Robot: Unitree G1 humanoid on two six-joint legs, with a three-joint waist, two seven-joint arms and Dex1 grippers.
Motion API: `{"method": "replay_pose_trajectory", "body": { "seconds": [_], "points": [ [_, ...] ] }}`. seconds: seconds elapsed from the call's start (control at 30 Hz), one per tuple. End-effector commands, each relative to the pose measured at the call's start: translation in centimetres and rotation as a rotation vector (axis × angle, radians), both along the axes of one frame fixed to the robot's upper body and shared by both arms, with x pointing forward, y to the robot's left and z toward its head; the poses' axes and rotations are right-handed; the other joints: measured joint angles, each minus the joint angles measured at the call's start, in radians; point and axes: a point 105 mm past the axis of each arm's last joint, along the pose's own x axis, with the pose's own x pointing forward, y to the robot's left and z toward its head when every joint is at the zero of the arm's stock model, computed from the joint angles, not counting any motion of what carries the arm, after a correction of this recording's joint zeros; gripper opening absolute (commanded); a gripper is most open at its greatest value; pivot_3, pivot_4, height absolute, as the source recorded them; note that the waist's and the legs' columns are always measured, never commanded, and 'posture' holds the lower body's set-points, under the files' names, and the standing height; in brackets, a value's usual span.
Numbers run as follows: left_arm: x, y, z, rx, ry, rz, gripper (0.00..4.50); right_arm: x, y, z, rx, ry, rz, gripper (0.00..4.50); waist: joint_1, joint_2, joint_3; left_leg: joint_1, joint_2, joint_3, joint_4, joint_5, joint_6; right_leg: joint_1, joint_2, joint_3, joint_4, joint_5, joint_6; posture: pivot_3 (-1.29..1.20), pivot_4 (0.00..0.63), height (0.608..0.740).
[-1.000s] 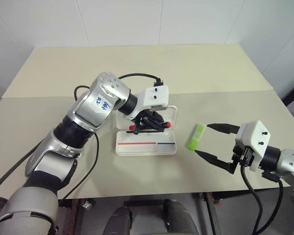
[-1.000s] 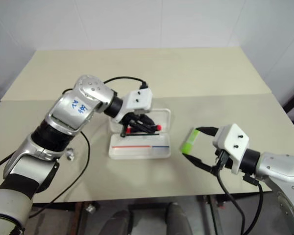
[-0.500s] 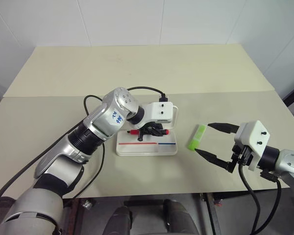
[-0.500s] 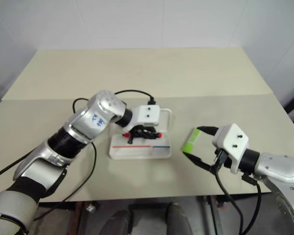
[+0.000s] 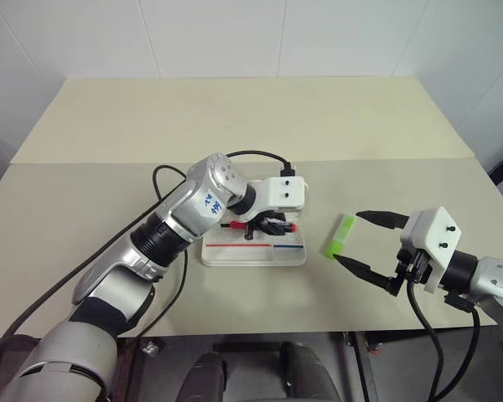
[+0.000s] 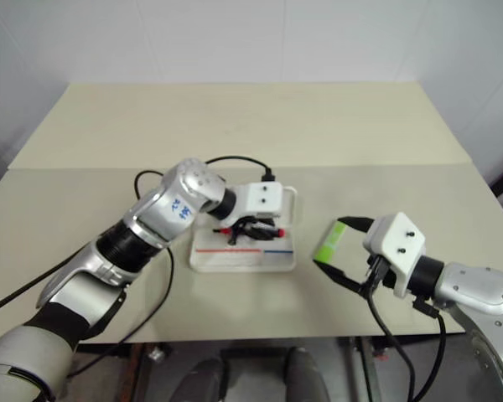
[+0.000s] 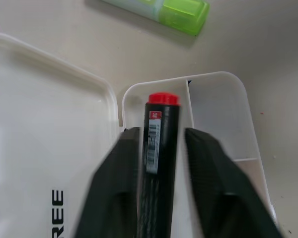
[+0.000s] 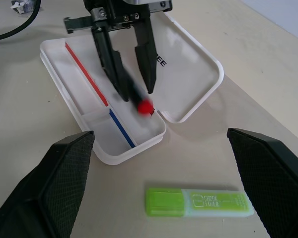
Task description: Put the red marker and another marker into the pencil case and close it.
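The pencil case (image 5: 253, 254) lies open mid-table, its white lid (image 8: 188, 69) flat beside the striped tray (image 8: 72, 62). My left gripper (image 5: 272, 225) hangs low over the tray, pointing down into it. Its fingers (image 7: 201, 158) stand parted around the red marker (image 7: 160, 141). The marker leans along one finger with a gap to the other, and it looks blurred in the right wrist view. Another marker (image 5: 339, 235), light green, lies on the table right of the case. My right gripper (image 5: 347, 237) is open, level above the table, its tips by that marker's two ends.
A small crumpled silvery lump (image 8: 21, 5) and a black cable (image 8: 15, 27) lie left of the case. A seam (image 5: 402, 157) runs across the beige table behind the case. The table's front edge (image 5: 318, 337) is close below my right gripper.
My left gripper has sunk and shifted right over the case's tray. Its fingers, shut on the red marker before, now stand parted from it. My right arm has kept still.
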Motion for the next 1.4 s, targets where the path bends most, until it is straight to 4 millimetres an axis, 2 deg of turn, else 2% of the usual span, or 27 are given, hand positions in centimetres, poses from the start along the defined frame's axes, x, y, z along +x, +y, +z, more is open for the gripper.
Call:
{"method": "replay_pose_trajectory", "body": {
  "seconds": [0.03, 0.2, 0.4, 0.63, 0.73, 0.8, 0.97, 1.2, 1.4],
  "points": [
    [0.2, -0.2, 0.1, -0.002, -0.027, 0.0, 2.88, -0.3, 0.5, 0.7, -0.011, -0.045, 0.014, 4.5, 0.001, 0.0, 0.0, 0.0, 0.0, 0.0, 0.0, 0.0, 0.0, 0.0, 0.0, 0.0, 0.0, 0.0, 0.0, 0.0, 0.15, 0.74],
    [0.2, -0.4, 0.3, -0.023, -0.027, 0.011, 4.49, -0.3, 0.5, 0.6, -0.012, -0.044, 0.012, 4.5, 0.001, 0.0, 0.0, 0.0, 0.0, 0.0, 0.0, 0.0, 0.0, 0.0, 0.0, 0.0, 0.0, 0.0, 0.0, 0.0, 0.15, 0.74],
    [-1.1, -0.4, 1.0, -0.053, -0.005, -0.051, 4.49, -0.1, 0.1, 0.3, -0.021, -0.031, -0.004, 4.5, 0.001, 0.0, 0.0, 0.0, 0.0, 0.0, 0.0, 0.0, 0.0, 0.0, 0.0, 0.0, -0.001, 0.0, 0.0, 0.0, 0.15, 0.74],
    [-3.1, 0.4, 2.3, -0.244, 0.075, -0.156, 4.49, 1.1, -1.4, -2.0, -0.062, 0.064, -0.136, 4.5, 0.0, 0.0, 0.0, 0.001, 0.0, 0.0, 0.0, 0.0, 0.0, 0.001, 0.0, 0.0, 0.0, 0.0, 0.0, 0.0, 0.15, 0.74],
    [-5.2, 1.8, 3.0, -0.335, 0.14, -0.291, 4.49, 2.6, -2.6, -3.9, -0.111, 0.114, -0.268, 4.5, -0.003, 0.0, 0.0, 0.001, 0.0, 0.0, 0.0, 0.0, 0.0, 0.001, 0.0, 0.0, -0.001, 0.0, -0.001, 0.0, 0.15, 0.74],
    [-5.6, 3.0, 3.1, -0.351, 0.158, -0.324, 4.49, 3.2, -2.6, -4.5, -0.108, 0.125, -0.313, 4.5, 0.0, 0.0, 0.0, 0.001, 0.001, 0.0, 0.0, 0.0, 0.0, 0.001, 0.0, 0.0, -0.001, 0.0, -0.002, 0.0, 0.15, 0.74],
    [-5.3, 6.0, 3.9, -0.409, 0.16, -0.388, 4.49, 4.4, -2.1, -5.9, -0.063, 0.171, -0.418, 4.5, 0.0, 0.0, 0.0, 0.001, 0.0, 0.0, 0.0, 0.0, 0.0, 0.001, 0.0, -0.001, -0.001, 0.001, -0.002, 0.0, 0.15, 0.74],
    [-4.7, 9.8, 5.2, -0.478, 0.175, -0.405, 4.49, 6.5, -1.3, -5.0, 0.101, 0.161, -0.544, 4.5, -0.003, 0.001, 0.0, 0.001, 0.001, -0.001, -0.001, 0.0, 0.0, 0.001, 0.0, -0.001, -0.002, 0.001, -0.002, 0.0, 0.15, 0.74],
    [-4.1, 12.2, 5.3, -0.467, 0.15, -0.362, 4.49, 7.4, -1.4, -6.0, 0.121, 0.2, -0.646, 4.5, -0.002, 0.001, 0.0, 0.001, 0.0, -0.001, -0.002, 0.0, 0.0, 0.0, -0.001, -0.001, -0.001, 0.001, -0.002, 0.0, 0.15, 0.74]
  ]
}}
